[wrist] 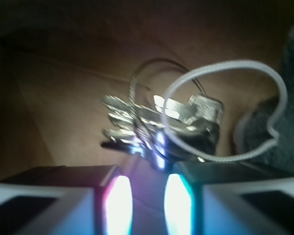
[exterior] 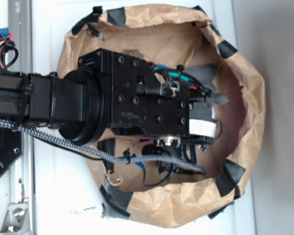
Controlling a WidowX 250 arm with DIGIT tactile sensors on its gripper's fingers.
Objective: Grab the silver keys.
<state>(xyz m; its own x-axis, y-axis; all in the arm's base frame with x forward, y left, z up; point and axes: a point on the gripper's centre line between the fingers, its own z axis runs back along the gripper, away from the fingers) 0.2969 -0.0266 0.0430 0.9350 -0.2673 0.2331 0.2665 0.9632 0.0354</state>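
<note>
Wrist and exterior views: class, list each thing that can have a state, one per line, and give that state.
Silver keys: bunched on their wire ring, lying on brown paper just ahead of the fingertips.
White cord loop: open loop, resting beside the keys.
Gripper: narrow gap between fingers, nothing clamped.
Paper bag: open, rim taped.

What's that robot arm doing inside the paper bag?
The robot arm is reaching down into a brown paper bag to get the silver keys. In the wrist view, its gripper is right next to the keys, with the fingers close together just below them. It isn't holding them yet. A grey fuzzy thing sits beside the keys.
</note>
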